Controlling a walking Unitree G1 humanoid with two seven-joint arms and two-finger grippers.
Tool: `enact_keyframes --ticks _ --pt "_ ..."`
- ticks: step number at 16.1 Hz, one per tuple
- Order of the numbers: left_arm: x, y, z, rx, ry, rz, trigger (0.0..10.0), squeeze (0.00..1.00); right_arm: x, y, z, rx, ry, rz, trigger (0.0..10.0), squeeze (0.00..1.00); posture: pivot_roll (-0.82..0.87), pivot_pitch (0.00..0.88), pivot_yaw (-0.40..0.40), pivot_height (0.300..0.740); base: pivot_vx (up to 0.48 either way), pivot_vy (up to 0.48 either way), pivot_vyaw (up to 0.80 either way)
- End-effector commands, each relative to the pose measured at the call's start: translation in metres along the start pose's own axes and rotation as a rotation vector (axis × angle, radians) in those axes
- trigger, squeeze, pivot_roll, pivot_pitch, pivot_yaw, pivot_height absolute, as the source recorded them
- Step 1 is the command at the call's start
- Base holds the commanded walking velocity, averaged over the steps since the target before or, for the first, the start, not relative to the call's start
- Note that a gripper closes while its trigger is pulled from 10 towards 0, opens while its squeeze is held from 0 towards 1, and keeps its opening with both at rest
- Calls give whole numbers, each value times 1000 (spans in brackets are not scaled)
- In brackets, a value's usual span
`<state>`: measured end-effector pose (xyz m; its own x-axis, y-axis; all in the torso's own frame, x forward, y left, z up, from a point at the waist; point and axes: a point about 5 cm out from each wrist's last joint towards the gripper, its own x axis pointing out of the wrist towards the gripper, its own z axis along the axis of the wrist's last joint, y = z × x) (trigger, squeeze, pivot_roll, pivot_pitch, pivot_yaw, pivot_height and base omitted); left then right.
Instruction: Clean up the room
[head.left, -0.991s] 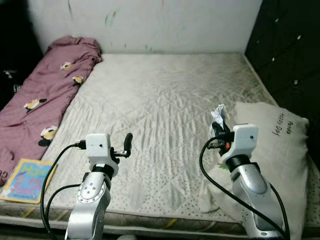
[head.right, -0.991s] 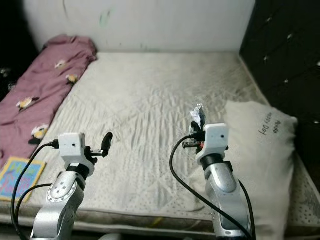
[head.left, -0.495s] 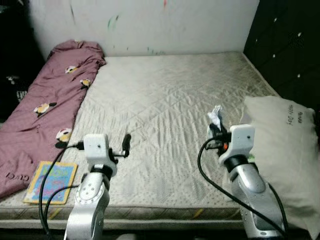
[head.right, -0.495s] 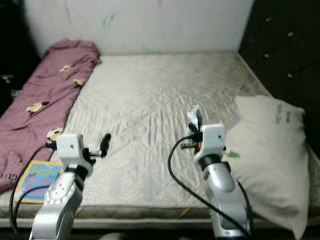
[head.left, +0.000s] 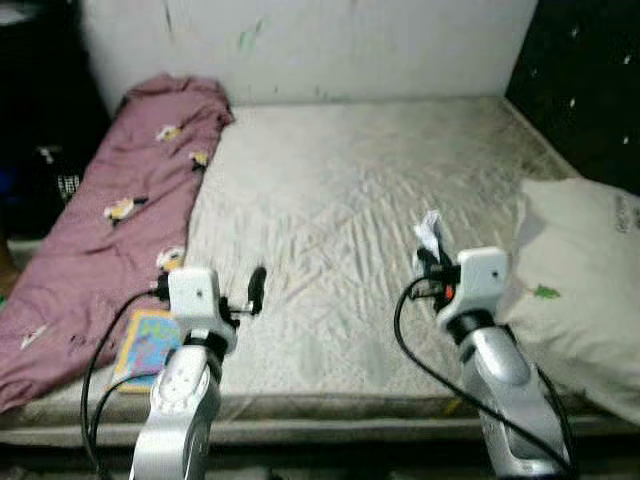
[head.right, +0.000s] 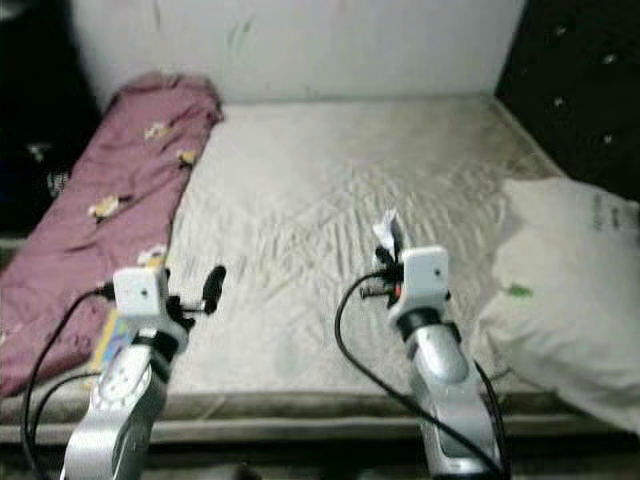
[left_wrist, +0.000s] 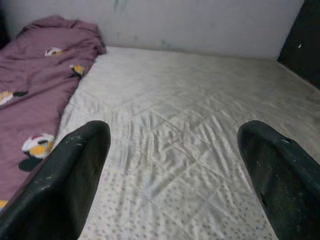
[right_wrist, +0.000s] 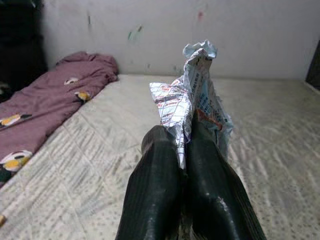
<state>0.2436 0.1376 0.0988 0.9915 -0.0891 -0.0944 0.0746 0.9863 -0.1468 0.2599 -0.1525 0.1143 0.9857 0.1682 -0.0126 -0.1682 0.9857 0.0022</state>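
Observation:
My right gripper is shut on a crumpled white wrapper with red and blue print. The wrapper sticks up above the fingers, held over the near half of the bare mattress. My left gripper hovers over the mattress's near left part. In the left wrist view its fingers are spread wide apart with nothing between them.
A maroon blanket with small animal prints lies along the mattress's left side. A colourful picture book lies near the front left edge. A cream pillow rests at the right, beside a dark wall. A pale wall stands behind.
The whole picture has shifted: the camera has moved left, so more of the blanket shows. Both grippers keep their poses, the right still holding the wrapper.

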Motion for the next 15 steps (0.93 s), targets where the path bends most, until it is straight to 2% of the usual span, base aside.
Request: enact_keyframes --ticks 1,15 --pt "-1 8 2 8 -3 26 10000 0 4 8 7 6 -23 30 10000 0 -4 0 21 740 0 480 0" --pt "-2 6 4 -3 -3 8 10000 0 1 10 1 8 13 41 10000 0 -8 1 19 740 0 479 0"
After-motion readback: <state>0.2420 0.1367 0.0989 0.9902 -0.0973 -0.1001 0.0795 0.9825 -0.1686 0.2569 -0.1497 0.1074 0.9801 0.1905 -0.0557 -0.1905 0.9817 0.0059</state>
